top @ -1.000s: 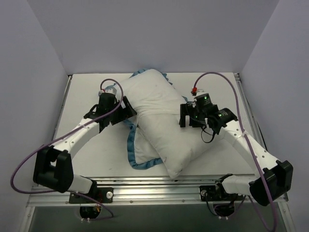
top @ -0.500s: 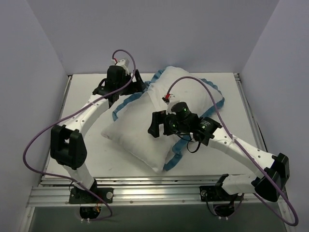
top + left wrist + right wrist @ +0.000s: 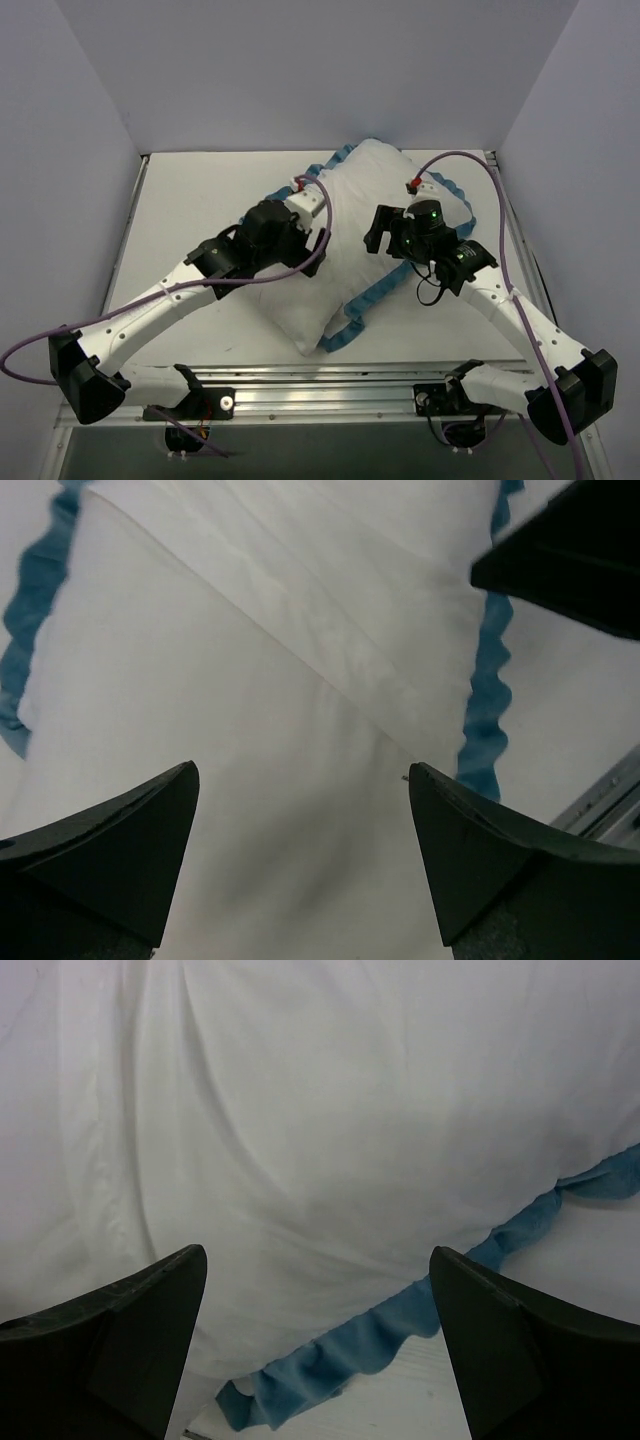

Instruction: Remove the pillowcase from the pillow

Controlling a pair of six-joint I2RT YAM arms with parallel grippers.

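1 pillow (image 3: 340, 250), white, mid-table (image 3: 190, 200), lying 1 to 7 o'clock. 1 pillowcase (image 3: 375, 296): blue ruffle shows along the pillow's 11 and 4 o'clock edges; whether it encloses the pillow cannot be told. Left gripper (image 3: 300, 770) at 9, right gripper (image 3: 318, 1250) at 3: jaws spread, holding nothing.

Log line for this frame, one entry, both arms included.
left gripper open, above plump white pillow | right gripper open, above same pillow | blue-ruffled thin fabric pillowcase edge showing along pillow's sides | nothing gripped
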